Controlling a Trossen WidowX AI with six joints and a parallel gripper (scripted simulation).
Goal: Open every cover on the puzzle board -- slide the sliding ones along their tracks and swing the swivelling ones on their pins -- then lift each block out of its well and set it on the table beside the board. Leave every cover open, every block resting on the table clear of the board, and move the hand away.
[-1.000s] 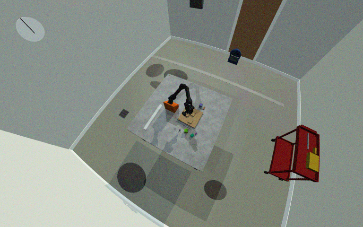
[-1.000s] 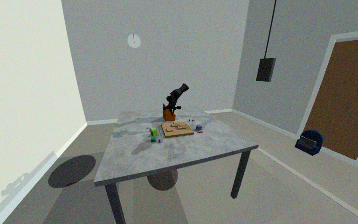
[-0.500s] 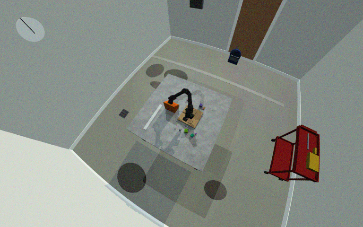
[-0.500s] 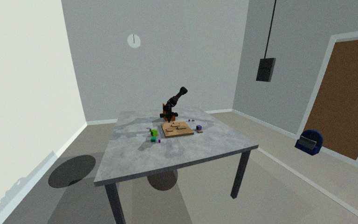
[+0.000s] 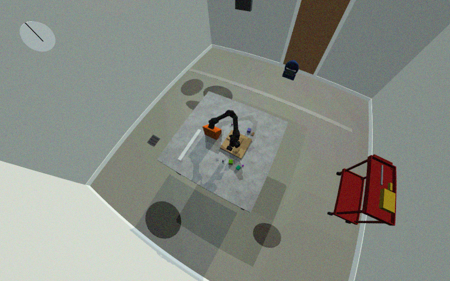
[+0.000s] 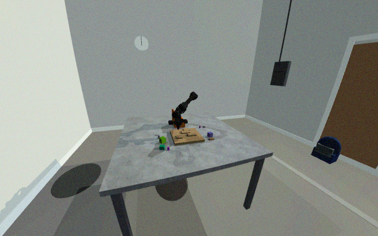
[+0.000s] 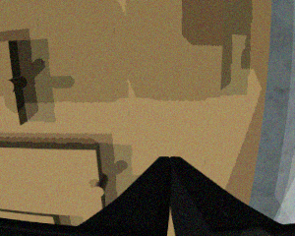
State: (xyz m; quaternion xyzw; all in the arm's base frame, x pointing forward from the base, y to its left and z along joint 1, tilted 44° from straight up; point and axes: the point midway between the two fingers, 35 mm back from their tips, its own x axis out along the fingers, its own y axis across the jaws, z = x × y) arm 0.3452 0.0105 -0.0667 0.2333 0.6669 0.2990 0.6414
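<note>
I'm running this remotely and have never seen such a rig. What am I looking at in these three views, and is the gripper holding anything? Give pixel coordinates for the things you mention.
The machine is a single black jointed arm [image 5: 230, 113] [image 6: 182, 107] on a grey table [image 5: 189, 139] [image 6: 185, 163], ending in a two-fingered gripper [image 5: 229, 148] [image 6: 178, 128] [image 7: 169, 167]. The top view looks down from high in the room; the exterior view looks across the table from one side; the wrist view rides near the gripper, so its dark fingertips fill the bottom edge.

On the table lies a wooden puzzle board [image 5: 243, 153] [image 6: 195, 139] [image 7: 187, 128] with raised covers. Around it are a green block [image 5: 230, 161] [image 6: 162, 139], a teal block [image 5: 238, 167] [image 6: 162, 147], a purple block [image 5: 249, 130] [image 6: 210, 134] and some smaller pieces.

The gripper is shut over the board, with nothing held.
</note>
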